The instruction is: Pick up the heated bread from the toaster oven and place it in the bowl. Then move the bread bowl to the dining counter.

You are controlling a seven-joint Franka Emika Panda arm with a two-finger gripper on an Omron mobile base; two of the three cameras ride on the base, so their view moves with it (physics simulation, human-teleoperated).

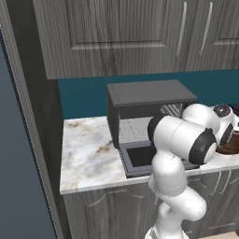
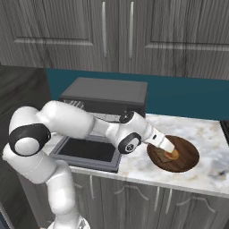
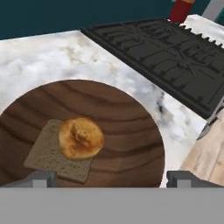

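Observation:
The heated bread (image 3: 81, 138) is a small orange-brown bun. It lies on a flat brown slice (image 3: 52, 157) inside the dark wooden bowl (image 3: 127, 127), left of its middle. In the right base view the bowl (image 2: 188, 154) sits on the marble counter to the right of the toaster oven (image 2: 107, 96), with the bread (image 2: 173, 155) in it. My gripper (image 3: 111, 179) hangs just over the bowl, open, with nothing between its fingers; the right base view shows the gripper (image 2: 166, 149) at the bowl's left side. The toaster oven (image 1: 149, 100) has its door (image 1: 140, 158) dropped open. The dining counter is out of view.
A black stove top (image 3: 166, 57) lies beyond the bowl, with a red object (image 3: 181, 8) behind it. A light wood surface (image 3: 205, 153) shows beside the bowl. Grey wall cabinets (image 2: 112, 31) hang above the counter. A tall dark panel (image 1: 32, 116) bounds the counter's left end.

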